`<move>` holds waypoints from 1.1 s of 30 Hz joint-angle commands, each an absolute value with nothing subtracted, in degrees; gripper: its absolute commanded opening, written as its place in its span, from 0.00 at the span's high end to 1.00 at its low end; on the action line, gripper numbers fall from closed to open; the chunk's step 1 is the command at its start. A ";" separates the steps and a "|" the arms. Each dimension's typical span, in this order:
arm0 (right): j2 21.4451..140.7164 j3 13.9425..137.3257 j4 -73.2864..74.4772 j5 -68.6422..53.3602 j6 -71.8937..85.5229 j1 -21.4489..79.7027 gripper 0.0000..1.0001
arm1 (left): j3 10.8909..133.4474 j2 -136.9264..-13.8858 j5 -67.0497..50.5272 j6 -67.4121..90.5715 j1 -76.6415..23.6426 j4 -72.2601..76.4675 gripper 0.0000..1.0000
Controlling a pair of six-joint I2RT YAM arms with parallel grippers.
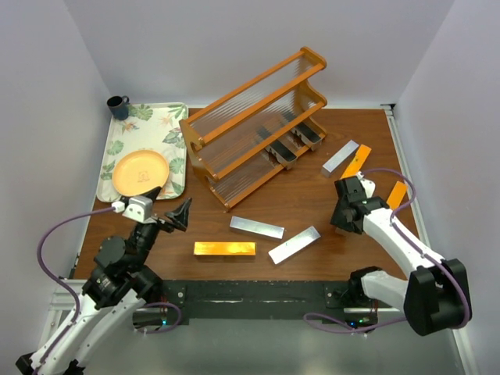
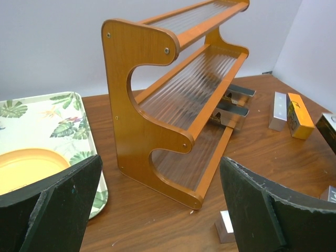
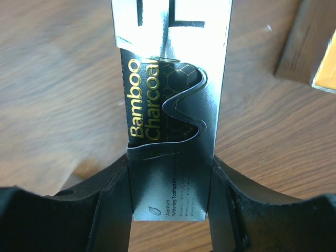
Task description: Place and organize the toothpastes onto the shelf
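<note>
The orange-brown shelf stands at the back middle, with two dark grey toothpastes at its lowest tier. My right gripper is shut on a dark grey "Bamboo Charcoal" toothpaste, its pads against both long sides; in the top view the arm hides this carton. Loose on the table lie an orange-gold toothpaste, two silver ones, and a silver and orange pair. My left gripper is open and empty, facing the shelf's end panel.
A floral tray with an orange plate sits at the back left, a dark mug behind it. Another orange carton lies by the table's right edge. White walls close in on three sides.
</note>
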State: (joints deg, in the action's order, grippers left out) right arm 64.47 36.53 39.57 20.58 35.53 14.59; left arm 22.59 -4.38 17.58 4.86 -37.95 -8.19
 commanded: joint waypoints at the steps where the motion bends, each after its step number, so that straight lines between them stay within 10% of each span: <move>1: 60.74 41.31 40.25 22.08 30.51 18.80 0.76 | 23.20 -6.50 15.91 5.18 -37.79 -6.59 0.00; 16: 54.14 44.56 31.47 -1.65 16.00 33.73 0.77 | 28.92 -22.57 7.92 24.68 -37.53 -1.42 0.00; 33: 63.80 47.99 15.47 -2.20 11.25 54.75 0.75 | 30.23 -42.97 -0.18 52.37 -37.88 14.15 0.00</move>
State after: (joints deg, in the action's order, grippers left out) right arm 62.30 43.42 23.00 -2.39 13.34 52.21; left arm 27.75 -41.63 -0.05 44.71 -37.91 9.19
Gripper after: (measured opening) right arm 0.516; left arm 0.996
